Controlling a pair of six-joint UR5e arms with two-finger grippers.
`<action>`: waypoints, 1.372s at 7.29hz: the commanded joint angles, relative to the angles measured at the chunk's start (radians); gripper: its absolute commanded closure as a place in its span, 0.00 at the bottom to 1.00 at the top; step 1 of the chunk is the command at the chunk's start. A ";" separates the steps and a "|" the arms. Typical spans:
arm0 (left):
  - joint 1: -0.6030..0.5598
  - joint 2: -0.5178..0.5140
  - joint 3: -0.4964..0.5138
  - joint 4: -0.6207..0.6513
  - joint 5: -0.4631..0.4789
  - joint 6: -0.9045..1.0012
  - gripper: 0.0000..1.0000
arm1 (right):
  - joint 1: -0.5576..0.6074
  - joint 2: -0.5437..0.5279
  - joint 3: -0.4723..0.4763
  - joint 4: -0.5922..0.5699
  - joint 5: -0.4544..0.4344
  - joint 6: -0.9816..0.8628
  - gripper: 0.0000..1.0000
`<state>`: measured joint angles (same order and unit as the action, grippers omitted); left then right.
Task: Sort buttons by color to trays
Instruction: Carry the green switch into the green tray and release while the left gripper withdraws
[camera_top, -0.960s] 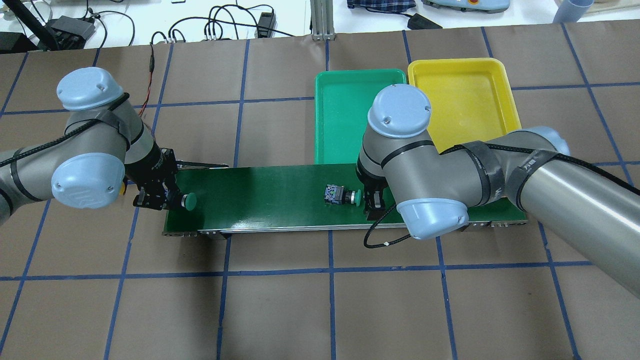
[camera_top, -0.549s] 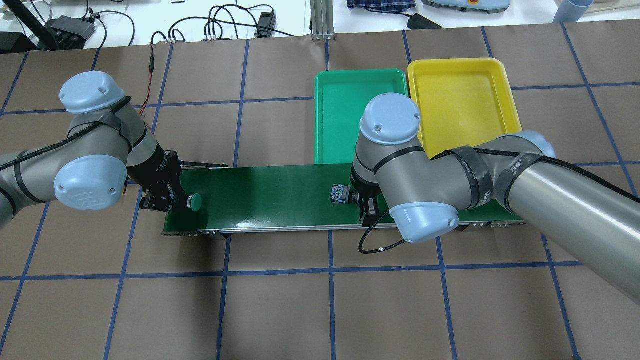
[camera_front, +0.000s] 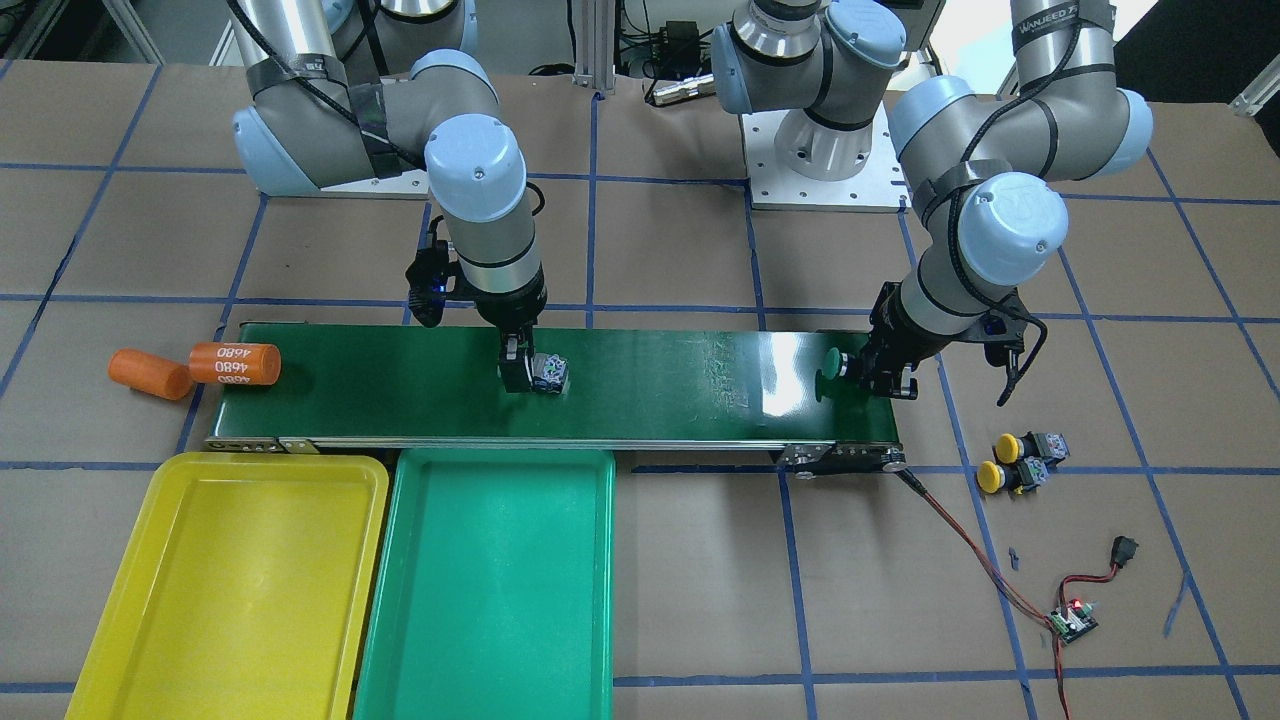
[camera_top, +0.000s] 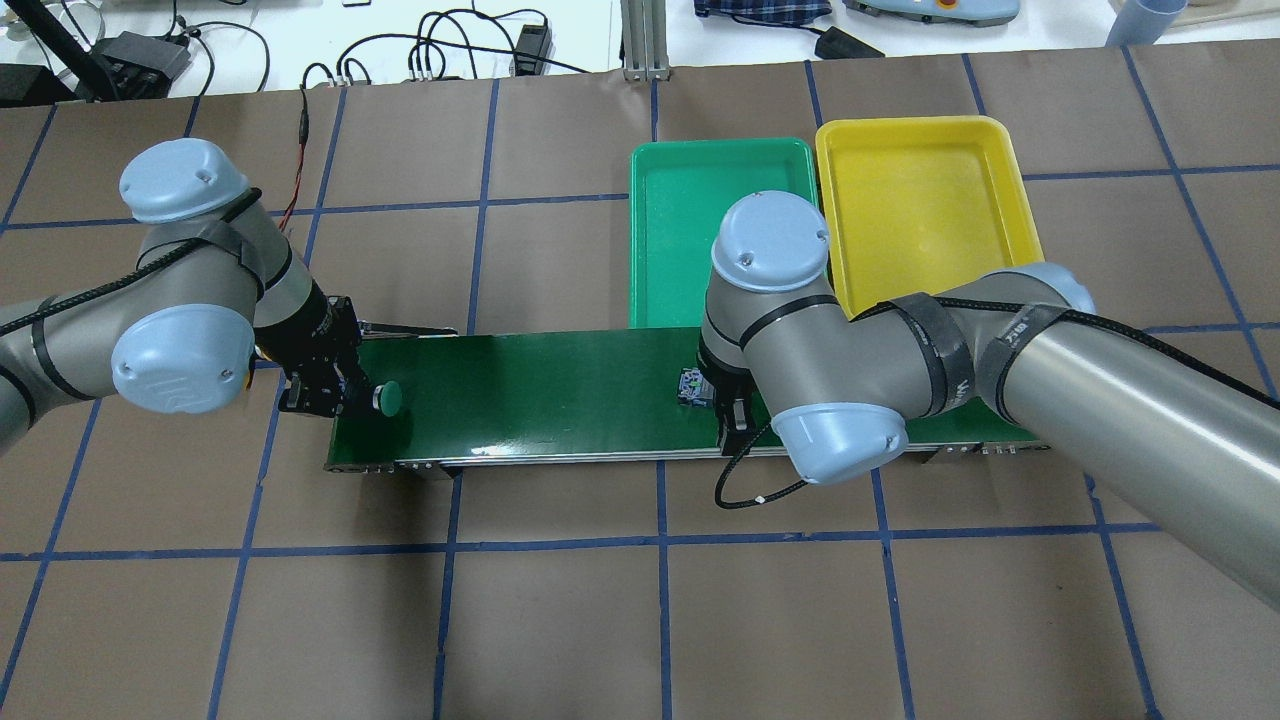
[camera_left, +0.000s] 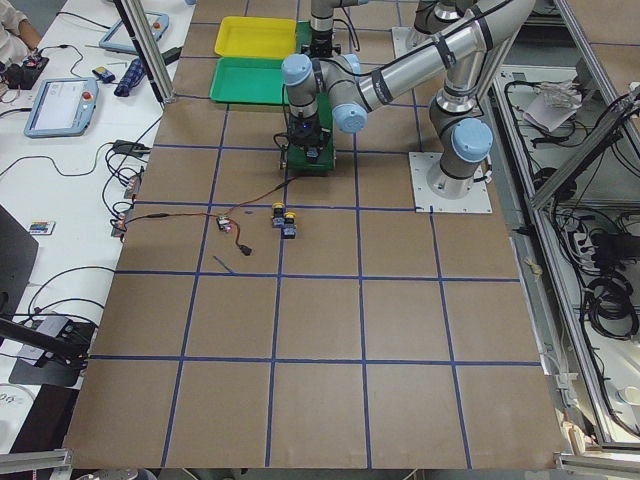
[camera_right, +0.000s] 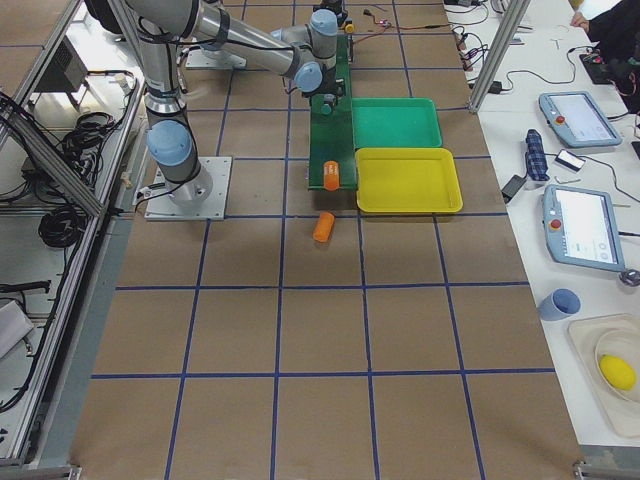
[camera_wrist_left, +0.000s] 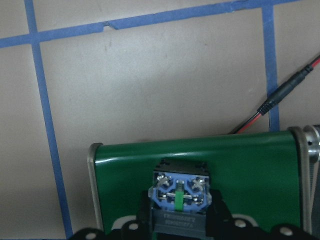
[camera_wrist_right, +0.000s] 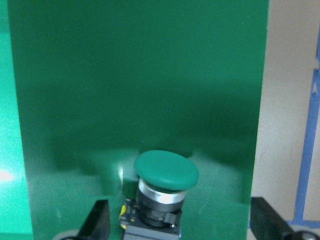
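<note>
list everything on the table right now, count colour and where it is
conveyor belt: one, dark green, across the table's middle
green tray: one, green, alongside the belt
yellow tray: one, yellow, beside the green tray
mid-belt button: one, green cap, lying on the belt
held button: one, green cap, at the belt's end by the left arm
yellow buttons: two, yellow caps, on the table past that belt end
orange cylinders: two, orange, one printed 4680 on the belt's other end, one plain on the table beside it
switch on red wires: one, black, near the yellow buttons
left end effector: one, black, shut on held button
right end effector: one, black, open, a finger on each side of mid-belt button
</note>
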<state>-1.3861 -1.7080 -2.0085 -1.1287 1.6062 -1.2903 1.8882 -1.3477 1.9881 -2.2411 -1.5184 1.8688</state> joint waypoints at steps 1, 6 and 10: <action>0.004 -0.004 -0.001 0.009 -0.002 -0.001 0.66 | -0.001 0.002 -0.003 0.000 -0.002 -0.010 0.38; 0.004 -0.004 -0.001 0.015 -0.002 -0.030 0.31 | -0.052 -0.031 -0.081 0.008 -0.008 -0.141 1.00; -0.004 0.039 0.010 0.015 -0.002 -0.027 0.26 | -0.147 0.121 -0.314 0.009 -0.005 -0.347 1.00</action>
<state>-1.3887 -1.6897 -2.0052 -1.1137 1.6042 -1.3200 1.7543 -1.3031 1.7693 -2.2287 -1.5202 1.5766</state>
